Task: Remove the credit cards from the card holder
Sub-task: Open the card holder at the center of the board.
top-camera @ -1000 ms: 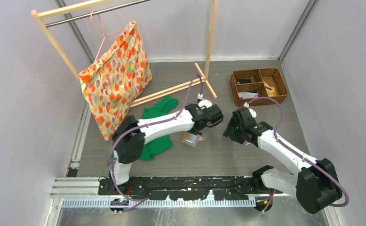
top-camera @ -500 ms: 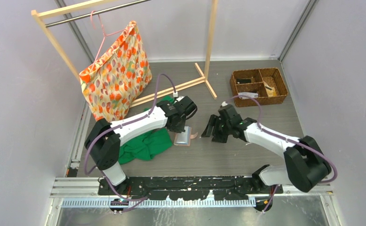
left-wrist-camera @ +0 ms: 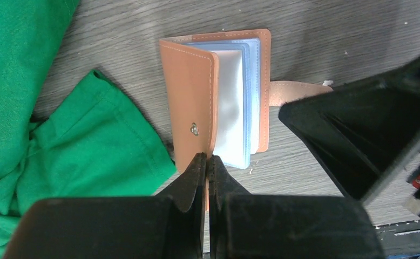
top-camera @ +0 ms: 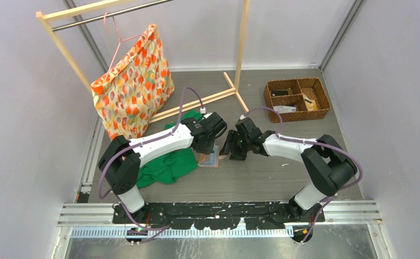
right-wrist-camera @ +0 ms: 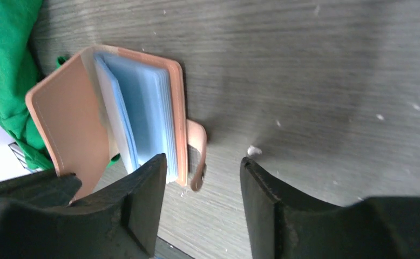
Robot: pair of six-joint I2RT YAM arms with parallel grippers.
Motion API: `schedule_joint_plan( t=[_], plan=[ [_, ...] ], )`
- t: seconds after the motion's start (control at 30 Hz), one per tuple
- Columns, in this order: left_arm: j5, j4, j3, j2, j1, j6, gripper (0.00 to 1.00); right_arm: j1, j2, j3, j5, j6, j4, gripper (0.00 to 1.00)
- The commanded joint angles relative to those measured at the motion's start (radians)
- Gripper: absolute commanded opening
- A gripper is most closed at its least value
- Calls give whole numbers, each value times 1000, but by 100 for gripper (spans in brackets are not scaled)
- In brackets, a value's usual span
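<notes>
While the left jaws are pressed together on the lower edge of the card holder's (left-wrist-camera: pixel 189 102) salmon cover, we see that cover lifted off a fan of pale blue sleeves (left-wrist-camera: pixel 251 97). The holder's back lies flat on the table (left-wrist-camera: pixel 316 32). Whether cards sit in the sleeves, we cannot tell.

The right jaws stand wide apart and low over the table. One finger (right-wrist-camera: pixel 143 199) is at the edge of the sleeves, the other (right-wrist-camera: pixel 267 205) is over bare wood grain, and the snap tab (right-wrist-camera: pixel 197 145) lies between them. We cannot tell if either finger touches the holder.

From above, the left arm (top-camera: pixel 164 143) stretches out over a crumpled green cloth (top-camera: pixel 170 164), its wrist tipped down at the holder. The right arm (top-camera: pixel 289 147) folds at the elbow and reaches leftward, so the two wrists meet mid-table.

Well apart, at the far right, a brown wicker basket (top-camera: pixel 323 100) shows three compartments with small items too tiny to name. On the left a flowered bag (top-camera: pixel 132 91) hangs from a wooden rack (top-camera: pixel 62 46).
</notes>
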State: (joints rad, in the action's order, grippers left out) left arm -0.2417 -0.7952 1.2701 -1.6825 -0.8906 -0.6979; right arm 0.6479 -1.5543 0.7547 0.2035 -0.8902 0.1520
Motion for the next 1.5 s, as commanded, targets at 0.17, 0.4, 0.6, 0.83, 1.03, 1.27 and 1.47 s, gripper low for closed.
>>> schedule_joint_plan(
  t=[0.17,0.4,0.6,0.83,1.03,1.27,1.47],
  plan=[
    [1,19,-37,17,-2,-6,1,11,-84,50,-15,-34,-69,28],
    [24,25,-43,20,-2,-8,1,7,22,85,-100,38,67,1],
    [4,16,-62,43,-2,-3,0,6,175,92,-126,86,174,1],
    [74,63,-124,46,-2,-11,1,7,259,95,-114,121,260,1],
    [62,54,-136,83,-1,-9,19,7,266,97,-112,164,306,1],
    [-16,-46,-84,155,0,-28,39,8,265,84,-138,201,337,1],
    [81,77,-116,276,-5,-76,39,7,278,69,-138,191,328,1]
  ],
)
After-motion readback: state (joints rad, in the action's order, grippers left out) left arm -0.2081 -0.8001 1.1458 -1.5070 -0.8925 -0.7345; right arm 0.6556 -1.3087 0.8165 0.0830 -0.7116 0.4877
